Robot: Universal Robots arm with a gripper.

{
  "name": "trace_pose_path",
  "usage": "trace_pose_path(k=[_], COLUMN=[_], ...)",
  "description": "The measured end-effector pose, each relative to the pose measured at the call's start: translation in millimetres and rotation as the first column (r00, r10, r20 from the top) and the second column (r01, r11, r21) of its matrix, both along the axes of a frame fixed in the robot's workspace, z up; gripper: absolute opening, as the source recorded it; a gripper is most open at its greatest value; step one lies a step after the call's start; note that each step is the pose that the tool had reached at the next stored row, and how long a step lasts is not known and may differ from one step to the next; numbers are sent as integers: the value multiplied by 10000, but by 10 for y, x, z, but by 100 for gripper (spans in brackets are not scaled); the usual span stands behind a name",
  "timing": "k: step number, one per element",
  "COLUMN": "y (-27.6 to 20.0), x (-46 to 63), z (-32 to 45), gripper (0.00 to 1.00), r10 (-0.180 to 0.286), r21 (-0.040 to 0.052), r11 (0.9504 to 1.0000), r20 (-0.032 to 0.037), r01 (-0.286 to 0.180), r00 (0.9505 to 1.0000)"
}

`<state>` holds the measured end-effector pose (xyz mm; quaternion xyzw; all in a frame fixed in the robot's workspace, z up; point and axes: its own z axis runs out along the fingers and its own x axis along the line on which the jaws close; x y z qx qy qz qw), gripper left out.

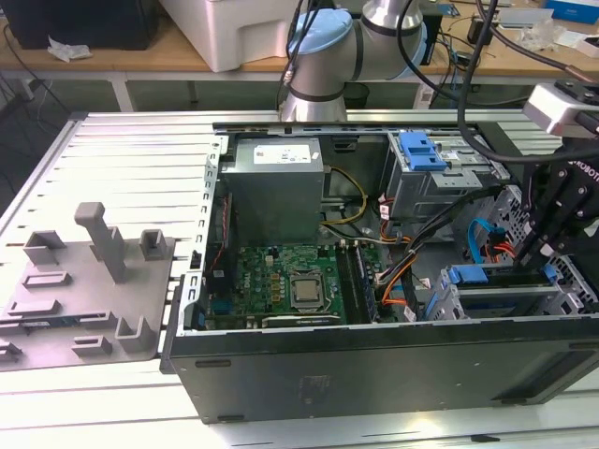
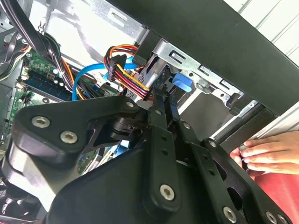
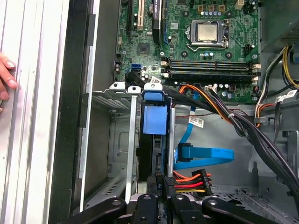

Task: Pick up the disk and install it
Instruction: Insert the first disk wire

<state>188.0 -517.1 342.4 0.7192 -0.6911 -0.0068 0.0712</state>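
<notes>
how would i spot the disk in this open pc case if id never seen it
Start at the open computer case and go to the drive cage in its corner, where the gripper reaches in. The disk stands on edge in a cage slot, under a blue caddy tab, unlike the empty slot alongside.

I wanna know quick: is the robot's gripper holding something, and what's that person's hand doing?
Gripper: closed on the disk, which stands in the drive cage.
Person's hand: beside the computer case, holding a small object.
</notes>
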Motion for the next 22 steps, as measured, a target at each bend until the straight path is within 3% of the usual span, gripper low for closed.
trace_pose_path(k=[19, 22], y=[-5, -5], x=[0, 0], z=[-31, -3], gripper=[17, 17], r10=[0, 0], r21=[-1, 4], r11=[10000, 10000], r20=[6, 6], r01=[0, 0], r00=[10000, 10000])
